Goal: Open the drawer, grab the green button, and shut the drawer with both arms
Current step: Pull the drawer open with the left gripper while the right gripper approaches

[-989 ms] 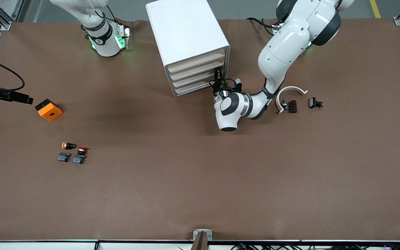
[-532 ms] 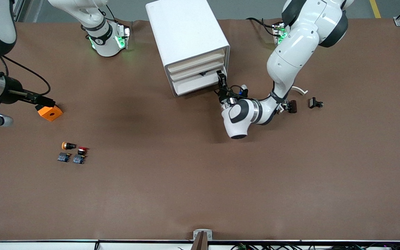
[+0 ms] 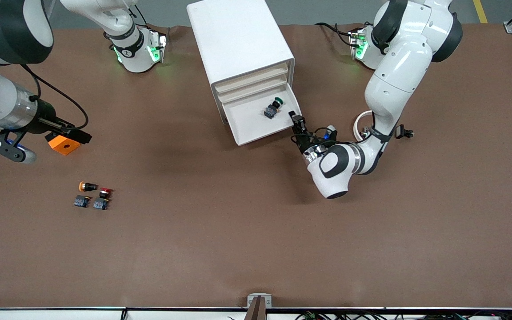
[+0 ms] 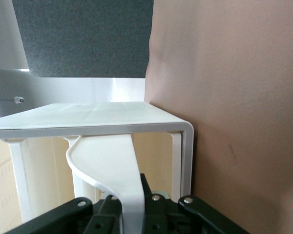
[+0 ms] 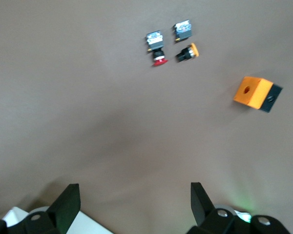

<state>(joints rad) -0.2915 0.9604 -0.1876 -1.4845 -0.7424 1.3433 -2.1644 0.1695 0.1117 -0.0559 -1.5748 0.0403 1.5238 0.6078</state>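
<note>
1. The left gripper (image 3: pixel 297 122) was clamped on the handle of the white cabinet's pulled-out bottom drawer (image 3: pixel 256 133).
2. The green-capped black pushbutton (image 3: pixel 273 107) lay in that drawer.
3. The right gripper (image 3: pixel 73 133), jaws apart, hung over the orange block (image 3: pixel 62 144).

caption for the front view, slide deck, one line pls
Left gripper shut on the bottom drawer handle, drawer pulled out with the green button inside; right gripper open over the orange block.

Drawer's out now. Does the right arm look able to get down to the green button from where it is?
Probably yes. The green button lies uncovered in the open drawer, and the right gripper is open. It hangs over the orange block, well toward its own end, so it needs a long reach.
</note>
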